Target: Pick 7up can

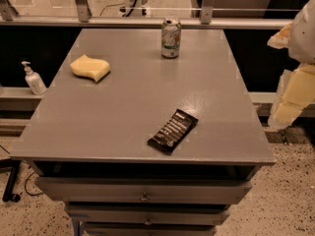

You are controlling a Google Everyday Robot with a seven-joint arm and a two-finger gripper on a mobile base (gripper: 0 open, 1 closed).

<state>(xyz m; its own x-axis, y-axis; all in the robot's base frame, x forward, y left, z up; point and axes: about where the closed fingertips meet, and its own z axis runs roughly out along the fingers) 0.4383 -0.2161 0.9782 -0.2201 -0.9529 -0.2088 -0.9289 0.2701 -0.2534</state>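
The 7up can [171, 38] stands upright near the far edge of the grey table [123, 117], a little right of centre. It has a pale body with green and red markings and a silver top. My gripper [288, 102] hangs at the right edge of the view, beyond the table's right side. It is well to the right of the can and nearer to me, and it holds nothing that I can see.
A yellow sponge [89, 67] lies at the table's far left. A dark snack bar wrapper [173, 131] lies near the front, right of centre. A pump bottle [33, 78] stands on a ledge left of the table. A railing runs behind, and drawers sit below the tabletop.
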